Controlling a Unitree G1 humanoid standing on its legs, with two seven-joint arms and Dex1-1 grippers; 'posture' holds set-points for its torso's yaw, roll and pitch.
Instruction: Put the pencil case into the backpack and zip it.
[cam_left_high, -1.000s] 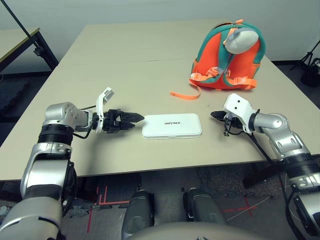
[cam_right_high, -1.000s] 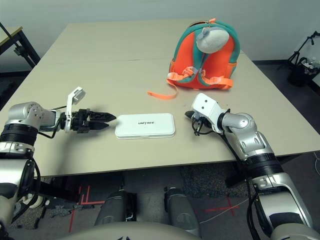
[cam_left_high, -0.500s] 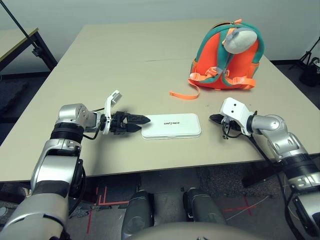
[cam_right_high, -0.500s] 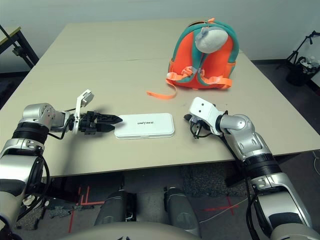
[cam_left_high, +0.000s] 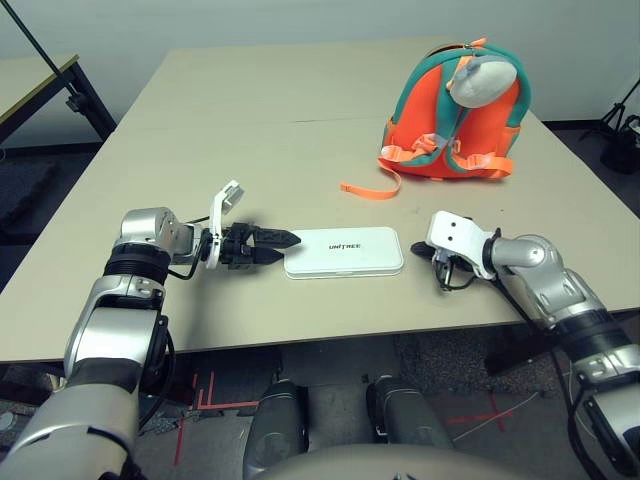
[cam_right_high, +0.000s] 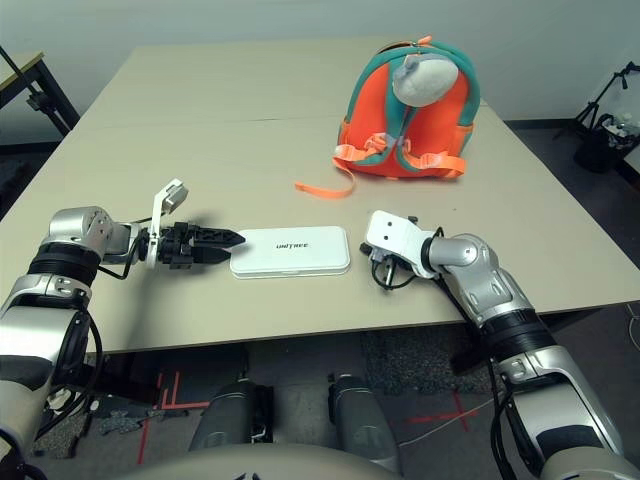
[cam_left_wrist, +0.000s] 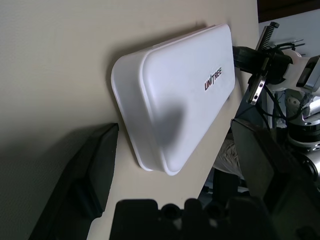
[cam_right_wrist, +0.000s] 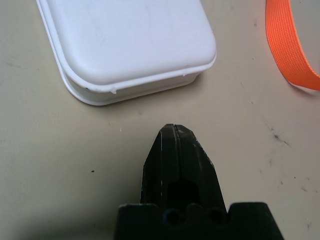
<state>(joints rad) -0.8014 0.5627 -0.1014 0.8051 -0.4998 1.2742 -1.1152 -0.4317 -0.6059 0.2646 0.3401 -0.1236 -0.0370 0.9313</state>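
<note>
**Both claws now closing in on the pencil case**

So the flat white hard-plastic pencil case (cam_left_high: 344, 252) with the little dark lettering is lying flat near the front edge of the tan table (cam_left_high: 250, 130), roughly mid-way along it. What's changed over the last second: the left claw (cam_left_high: 283, 239) slid in from a bit off to one side and now sits right at the case's left short end, fingers spread wide so the end sits between them (the left wrist view shows a gap on either side, so no contact yet). The right claw (cam_right_wrist: 175, 150) crept in toward the right short end, tips pressed together, stopping just short of the corner.

The small bright orange backpack (cam_left_high: 455, 110) with teal trim and a grey plush piece stands toward the far right corner, well apart from the case, one orange strap (cam_left_high: 372, 186) trailing on the table.

My read: this is the pickup setup, maybe the right pushes while the left clamps. Packing and zipping are still to do.
</note>
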